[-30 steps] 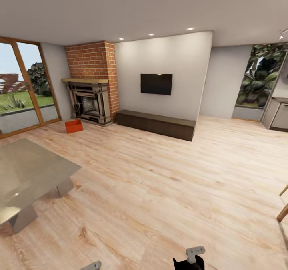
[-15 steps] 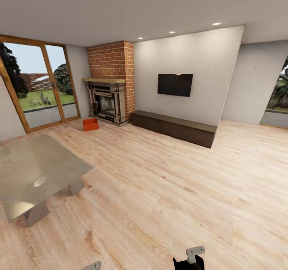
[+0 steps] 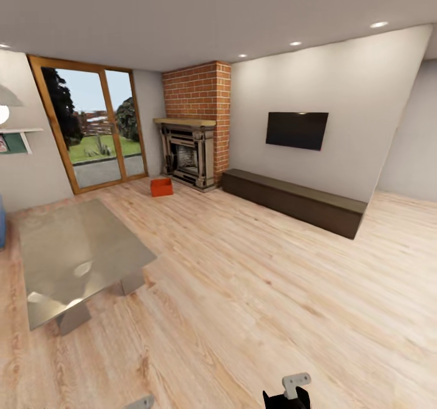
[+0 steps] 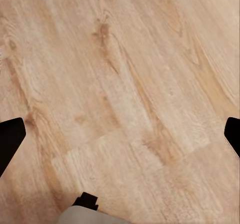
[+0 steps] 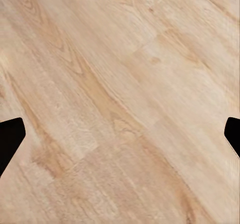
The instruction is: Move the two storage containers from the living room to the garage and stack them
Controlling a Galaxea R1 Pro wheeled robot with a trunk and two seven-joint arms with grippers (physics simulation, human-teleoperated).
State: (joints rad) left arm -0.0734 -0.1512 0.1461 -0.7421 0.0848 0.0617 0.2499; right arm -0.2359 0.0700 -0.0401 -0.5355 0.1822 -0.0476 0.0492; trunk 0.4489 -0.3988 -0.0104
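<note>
I am in the living room (image 3: 255, 287) with its light wood-plank flooring. One orange-red storage container (image 3: 161, 187) sits on the planks far ahead to the left, just in front of the brick fireplace (image 3: 193, 154). My left gripper (image 4: 120, 139) is open over bare planks, its dark fingertips (image 4: 10, 139) wide apart. Over bare planks too, my right gripper (image 5: 120, 136) is open and holds nothing. Both are far from the container. The garage is out of view.
A low glossy grey table (image 3: 79, 257) stands at the near left. A long dark low cabinet (image 3: 297, 201) runs along the white wall under a wall screen (image 3: 296, 130). Wood-framed glass doors (image 3: 97, 133) are at the far left. Open flooring stretches ahead.
The camera has turned left, so the whole room has slid right in the head view. The container, fireplace and cabinet have not moved themselves. More of the left wall now shows.
</note>
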